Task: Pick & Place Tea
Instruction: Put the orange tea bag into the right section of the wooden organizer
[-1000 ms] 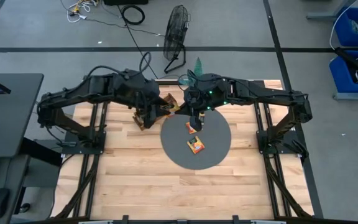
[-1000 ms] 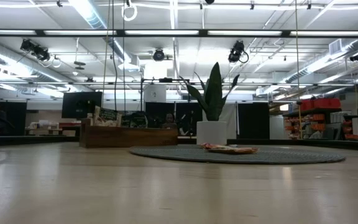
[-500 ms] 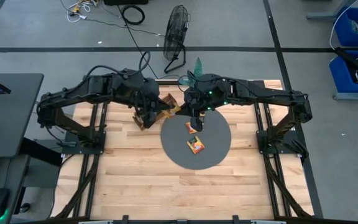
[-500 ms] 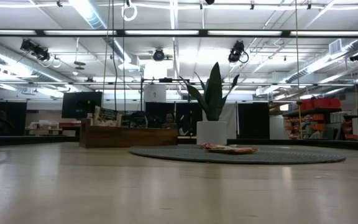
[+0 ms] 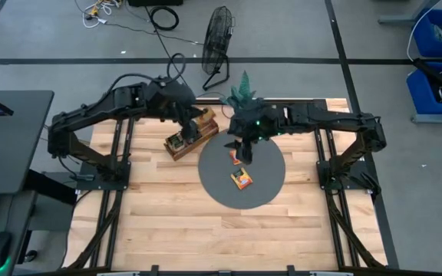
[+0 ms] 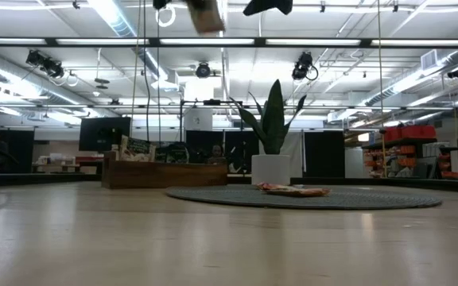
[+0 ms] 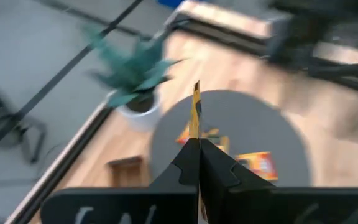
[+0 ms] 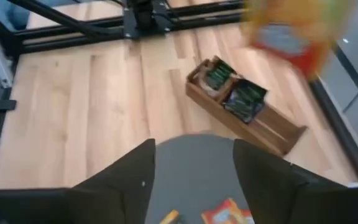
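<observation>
My left gripper (image 7: 197, 142) is shut on an orange-yellow tea sachet (image 7: 196, 109), seen edge-on, in the air above the long wooden tray (image 5: 183, 142). From the right wrist the same sachet (image 8: 291, 31) shows blurred above the tray (image 8: 272, 134). My right gripper (image 8: 191, 155) is open with nothing between its fingers and hangs over the round grey mat (image 5: 271, 180). Two orange sachets (image 5: 242, 180) (image 5: 237, 157) lie flat on that mat. My left gripper (image 5: 199, 129) stands to the left of my right gripper (image 5: 241, 152). My left gripper pinches the sachet's upper edge between its two fingers. The fingers slant downward and point toward the table's right. The sachet sticks out past the fingertips, standing on edge, lifted clear of the tray and the mat.
Dark green sachets (image 8: 244, 99) fill compartments of the tray. A potted plant (image 5: 242, 86) stands at the table's far edge behind the mat. A fan (image 5: 217, 42) stands on the floor beyond. Bare wood lies toward the near edge (image 5: 229, 238).
My left arm has swung toward the table's far edge and uncovered the tray below it. The sachet and a dark gripper part have come into the top of the low view, where nothing showed before.
</observation>
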Controlling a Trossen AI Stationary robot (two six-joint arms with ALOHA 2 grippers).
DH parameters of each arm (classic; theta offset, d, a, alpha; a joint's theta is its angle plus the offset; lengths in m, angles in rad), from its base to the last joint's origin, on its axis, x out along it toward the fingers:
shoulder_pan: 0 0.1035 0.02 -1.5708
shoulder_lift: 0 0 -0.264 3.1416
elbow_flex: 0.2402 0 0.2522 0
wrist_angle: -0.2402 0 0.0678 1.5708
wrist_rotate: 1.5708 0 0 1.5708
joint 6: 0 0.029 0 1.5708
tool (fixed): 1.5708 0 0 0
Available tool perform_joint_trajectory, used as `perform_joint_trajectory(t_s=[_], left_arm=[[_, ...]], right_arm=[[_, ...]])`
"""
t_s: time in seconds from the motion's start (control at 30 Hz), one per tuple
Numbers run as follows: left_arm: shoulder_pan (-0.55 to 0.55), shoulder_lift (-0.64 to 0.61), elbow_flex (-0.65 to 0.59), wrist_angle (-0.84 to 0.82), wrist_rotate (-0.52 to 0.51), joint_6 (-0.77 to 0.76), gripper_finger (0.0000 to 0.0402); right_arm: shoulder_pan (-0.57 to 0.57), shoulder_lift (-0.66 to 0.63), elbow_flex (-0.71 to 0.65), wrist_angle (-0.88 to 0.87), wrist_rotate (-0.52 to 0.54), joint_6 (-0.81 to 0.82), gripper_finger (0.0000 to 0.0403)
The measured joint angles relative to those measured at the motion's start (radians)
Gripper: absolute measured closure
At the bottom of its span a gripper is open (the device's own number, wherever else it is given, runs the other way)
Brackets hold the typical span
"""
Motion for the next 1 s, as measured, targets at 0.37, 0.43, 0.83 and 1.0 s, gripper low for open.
perform_joint_trajectory(t_s=[0.37, 0.43, 0.83, 1.0], left_arm=[[0.179, 0.000, -0.343, 0.313, -0.082, 0.020, 0.0400], [0.218, 0.001, -0.414, 0.363, -0.082, 0.023, 0.0400], [0.375, 0.001, -0.738, 0.751, 0.126, 0.125, 0.0400], [0.398, 0.045, -0.789, 0.792, 0.197, 0.119, 0.0400]], right_arm=[[0.112, -0.003, -0.311, 0.308, -0.001, 0.086, 0.0385], [0.107, -0.003, -0.341, 0.318, 0.006, 0.131, 0.0388], [0.052, -0.003, -0.351, 0.455, 0.064, 0.226, 0.0392], [0.034, -0.003, -0.351, 0.465, 0.065, 0.249, 0.0399]])
